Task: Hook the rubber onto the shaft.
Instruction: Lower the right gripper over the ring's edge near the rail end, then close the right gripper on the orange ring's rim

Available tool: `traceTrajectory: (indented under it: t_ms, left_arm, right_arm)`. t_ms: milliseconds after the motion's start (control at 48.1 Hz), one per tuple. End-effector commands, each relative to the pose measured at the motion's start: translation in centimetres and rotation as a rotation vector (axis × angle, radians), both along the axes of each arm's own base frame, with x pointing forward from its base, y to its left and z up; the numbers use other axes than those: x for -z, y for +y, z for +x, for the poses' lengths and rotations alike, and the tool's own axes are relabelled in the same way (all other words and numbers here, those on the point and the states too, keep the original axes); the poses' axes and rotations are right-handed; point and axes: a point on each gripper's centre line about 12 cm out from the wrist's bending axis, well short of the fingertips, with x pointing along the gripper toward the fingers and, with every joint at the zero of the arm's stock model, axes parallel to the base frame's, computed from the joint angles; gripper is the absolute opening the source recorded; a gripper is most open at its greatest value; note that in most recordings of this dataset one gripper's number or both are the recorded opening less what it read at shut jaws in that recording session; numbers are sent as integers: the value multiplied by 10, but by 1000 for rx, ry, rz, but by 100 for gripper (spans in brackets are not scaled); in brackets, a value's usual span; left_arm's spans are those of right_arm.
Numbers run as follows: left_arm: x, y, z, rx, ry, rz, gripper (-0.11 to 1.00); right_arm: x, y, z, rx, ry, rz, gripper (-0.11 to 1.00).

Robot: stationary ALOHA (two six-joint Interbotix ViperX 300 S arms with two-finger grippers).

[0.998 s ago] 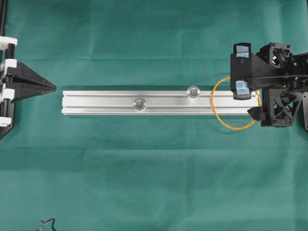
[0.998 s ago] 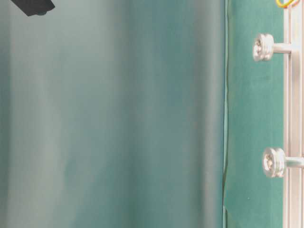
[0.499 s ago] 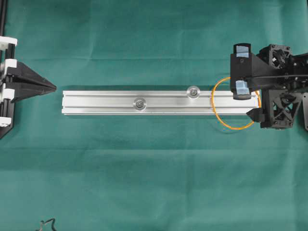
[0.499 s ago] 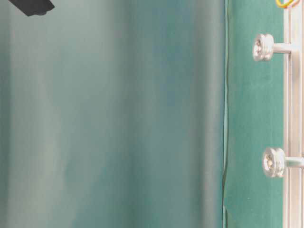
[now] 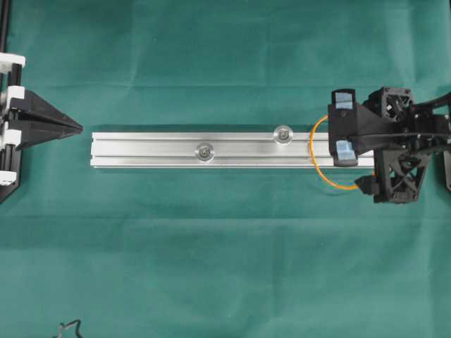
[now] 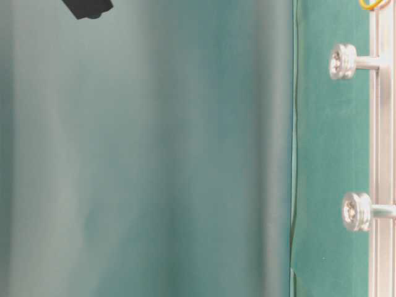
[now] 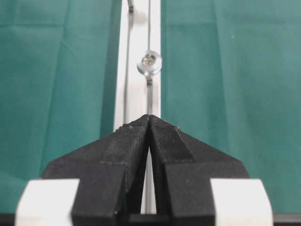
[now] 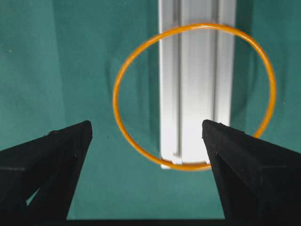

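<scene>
The rubber [image 5: 313, 155] is a thin orange loop lying flat round the right end of the aluminium rail [image 5: 148, 150], wider than the rail; in the right wrist view the rubber [image 8: 116, 101] lies free on the cloth. Two shafts [image 5: 283, 134] [image 5: 205, 151] stand up from the rail, nothing hooked on them. My right gripper [image 5: 354, 169] hovers open over the loop's right part; the gripper [image 8: 146, 126] has one finger over the rail and one beside it. My left gripper [image 5: 79, 128] is shut and empty just off the rail's left end, and the gripper [image 7: 149, 117] points along the rail.
Green cloth covers the table, its edge [image 6: 293, 148] showing in the table-level view beside the shaft heads [image 6: 342, 61] [image 6: 356, 211]. A black cable end [image 5: 67, 328] lies at the bottom left. A black part of the right arm [image 6: 88, 7] shows at the top.
My right gripper has shifted left over the rail's end and the loop, and come down towards the table. The rubber and the left gripper have not moved.
</scene>
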Motion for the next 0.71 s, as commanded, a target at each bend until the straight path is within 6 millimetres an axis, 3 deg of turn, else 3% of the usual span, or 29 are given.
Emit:
traceTrajectory:
  t_ms: [0,686]
  left_arm:
    - [-13,0,3,-1,-34,2,0]
    - [-12,1,3,-3,-32,3,0]
  right_arm:
    - [2,4,4,-13,-26,5,98]
    - [61,20,3,-57,5,17,98]
